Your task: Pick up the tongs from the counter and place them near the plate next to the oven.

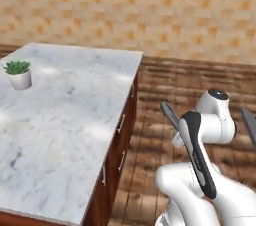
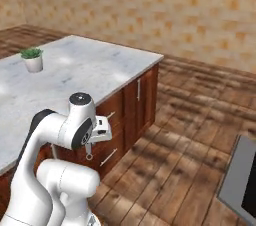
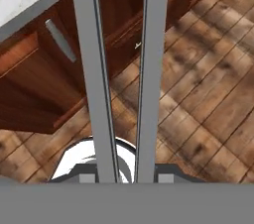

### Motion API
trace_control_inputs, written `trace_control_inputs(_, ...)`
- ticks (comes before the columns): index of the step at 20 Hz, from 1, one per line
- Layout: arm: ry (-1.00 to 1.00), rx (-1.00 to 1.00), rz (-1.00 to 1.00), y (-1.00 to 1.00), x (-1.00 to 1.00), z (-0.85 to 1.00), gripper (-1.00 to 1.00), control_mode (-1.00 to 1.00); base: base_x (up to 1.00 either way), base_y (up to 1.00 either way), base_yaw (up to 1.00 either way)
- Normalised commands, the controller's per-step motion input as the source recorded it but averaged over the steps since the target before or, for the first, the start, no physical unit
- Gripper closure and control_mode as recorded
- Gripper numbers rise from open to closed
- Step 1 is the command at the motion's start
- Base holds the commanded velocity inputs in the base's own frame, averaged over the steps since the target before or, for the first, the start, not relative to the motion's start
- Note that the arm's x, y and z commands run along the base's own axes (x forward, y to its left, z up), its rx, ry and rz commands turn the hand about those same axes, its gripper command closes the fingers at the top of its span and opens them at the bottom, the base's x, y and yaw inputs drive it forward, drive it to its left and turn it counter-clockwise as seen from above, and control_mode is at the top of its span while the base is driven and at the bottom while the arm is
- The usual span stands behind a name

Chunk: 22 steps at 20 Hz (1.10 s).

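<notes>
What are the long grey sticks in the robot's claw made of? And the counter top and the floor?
The tongs look like metal: plain, smooth grey with straight thin arms, held in the claw. The counter top looks like polished stone, maybe marble, since it is white with grey veins. The floor looks like wood, with brown planks and dark grain. Everything is rendered, so these are only looks.

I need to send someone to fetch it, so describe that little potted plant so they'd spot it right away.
Find the marbled white-grey counter over dark reddish wood cabinets. Toward its far left edge stands the potted plant: spiky green leaves in a small plain white pot.
</notes>
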Motion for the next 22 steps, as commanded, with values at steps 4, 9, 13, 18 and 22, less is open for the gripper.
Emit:
trace_control_inputs(4,0.00,0.00,0.00,0.00,0.00,0.00,1.00,1.00,-0.17,-0.07,-0.78)
trace_control_inputs(9,0.00,0.00,0.00,0.00,0.00,0.00,1.00,1.00,-0.14,-0.05,-0.76)
trace_control_inputs(13,0.00,0.00,0.00,0.00,0.00,0.00,1.00,1.00,-0.08,-0.08,-0.76)
trace_control_inputs(18,0.00,0.00,0.00,0.00,0.00,0.00,1.00,1.00,-0.03,-0.09,-0.75)
trace_control_inputs(22,0.00,0.00,0.00,0.00,0.00,0.00,1.00,1.00,0.06,-0.06,-0.75)
